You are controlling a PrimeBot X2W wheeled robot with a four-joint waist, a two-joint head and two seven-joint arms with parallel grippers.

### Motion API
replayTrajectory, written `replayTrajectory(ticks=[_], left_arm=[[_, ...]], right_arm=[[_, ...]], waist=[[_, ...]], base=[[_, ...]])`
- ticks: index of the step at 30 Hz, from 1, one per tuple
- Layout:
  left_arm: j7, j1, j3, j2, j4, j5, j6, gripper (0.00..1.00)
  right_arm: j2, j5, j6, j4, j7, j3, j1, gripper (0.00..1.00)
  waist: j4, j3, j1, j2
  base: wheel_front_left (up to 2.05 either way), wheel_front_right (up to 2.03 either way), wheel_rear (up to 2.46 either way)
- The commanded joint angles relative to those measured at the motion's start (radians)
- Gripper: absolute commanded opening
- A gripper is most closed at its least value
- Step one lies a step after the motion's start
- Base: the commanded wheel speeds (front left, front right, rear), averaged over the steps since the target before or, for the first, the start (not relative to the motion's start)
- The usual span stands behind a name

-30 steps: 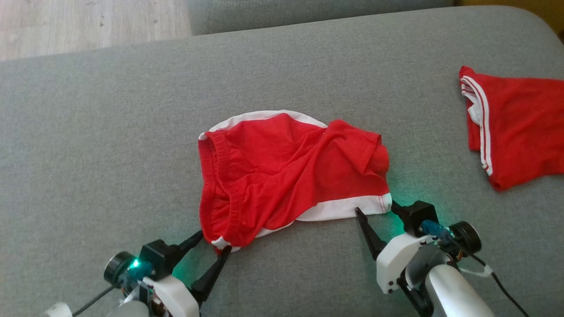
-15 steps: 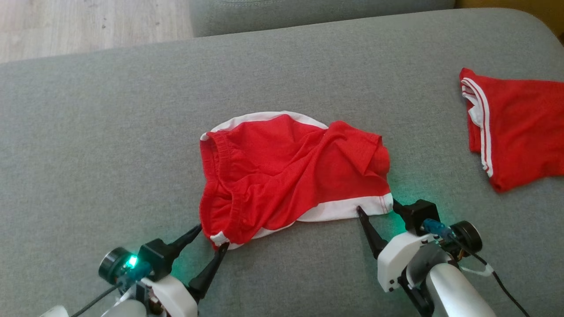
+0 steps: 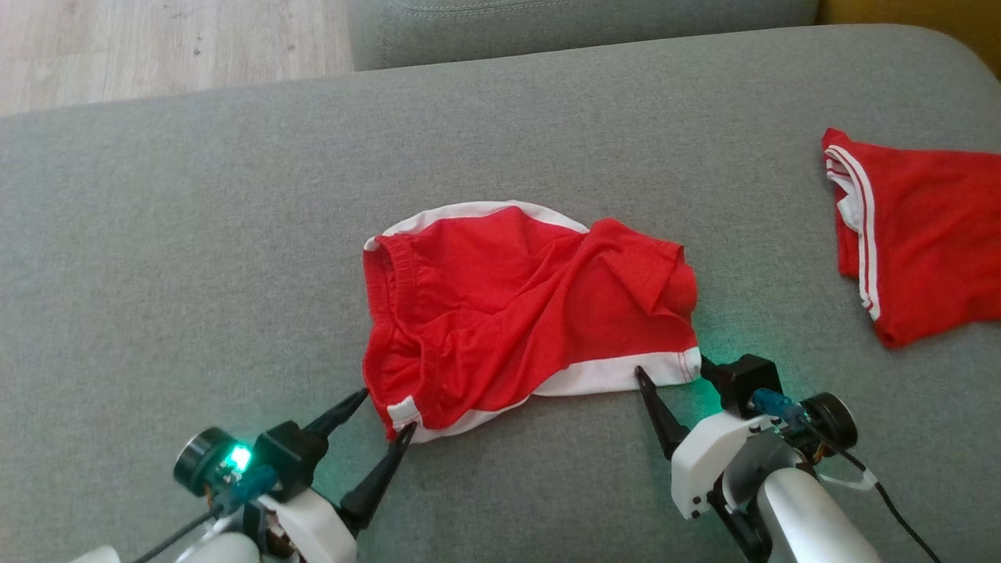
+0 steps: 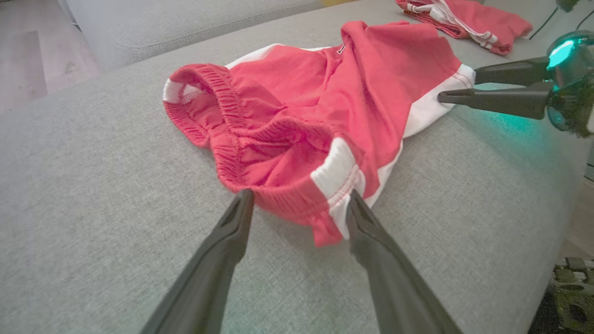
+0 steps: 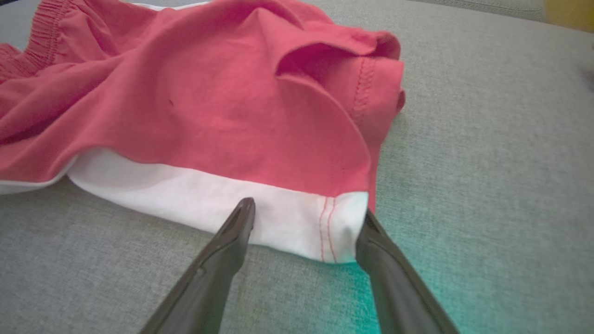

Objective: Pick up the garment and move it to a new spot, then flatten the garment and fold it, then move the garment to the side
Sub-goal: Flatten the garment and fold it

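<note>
A big grey sofa cushion [image 3: 156, 234] is spreading out in front of the robot. A bit of wooden floor [image 3: 156, 39] is showing behind it at the far left. A pair of red shorts [image 3: 508, 305] with white edges is lying crumpled in the middle of the cushion. The stretchy waistband [image 4: 222, 93] is pointing to the robot's left and the leg end is pointing to its right. Another red garment [image 3: 915, 234] with white stripes is lying well apart, at the far right of the cushion. The left gripper [image 3: 387, 408] is reaching low to the near waistband corner. Its two dark fingers are spread apart, with the corner sitting between the tips. The right gripper [image 3: 671, 365] is doing the same at the white hem [image 5: 278, 218], fingers apart and not squeezing. A small green light [image 3: 238, 457] is glowing beside the left gripper.
</note>
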State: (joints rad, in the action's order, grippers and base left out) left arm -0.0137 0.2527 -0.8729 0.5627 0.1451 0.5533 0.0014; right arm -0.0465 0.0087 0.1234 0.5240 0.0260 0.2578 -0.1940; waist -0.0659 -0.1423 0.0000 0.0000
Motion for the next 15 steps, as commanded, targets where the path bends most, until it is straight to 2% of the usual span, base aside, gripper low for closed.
replayTrajectory(ticks=[1,10,15], left_arm=[[0.001,0.010,0.033,0.040,-0.034,-0.006,0.010,1.00],[0.029,-0.011,0.027,0.059,-0.083,-0.002,0.036,1.00],[0.030,-0.009,0.015,0.051,-0.084,-0.001,0.027,1.00]], right_arm=[[-0.004,0.007,0.007,-0.030,-0.011,0.024,-0.022,1.00],[-0.004,0.008,0.007,-0.031,-0.009,0.022,-0.020,1.00],[-0.004,0.008,0.007,-0.030,-0.009,0.023,-0.022,1.00]], waist=[[0.000,0.000,0.0000,0.0000],[-0.002,0.001,0.0000,0.0000],[-0.004,-0.001,0.0000,0.0000]], base=[[0.00,0.00,0.00],[0.00,0.00,0.00],[0.00,0.00,0.00]])
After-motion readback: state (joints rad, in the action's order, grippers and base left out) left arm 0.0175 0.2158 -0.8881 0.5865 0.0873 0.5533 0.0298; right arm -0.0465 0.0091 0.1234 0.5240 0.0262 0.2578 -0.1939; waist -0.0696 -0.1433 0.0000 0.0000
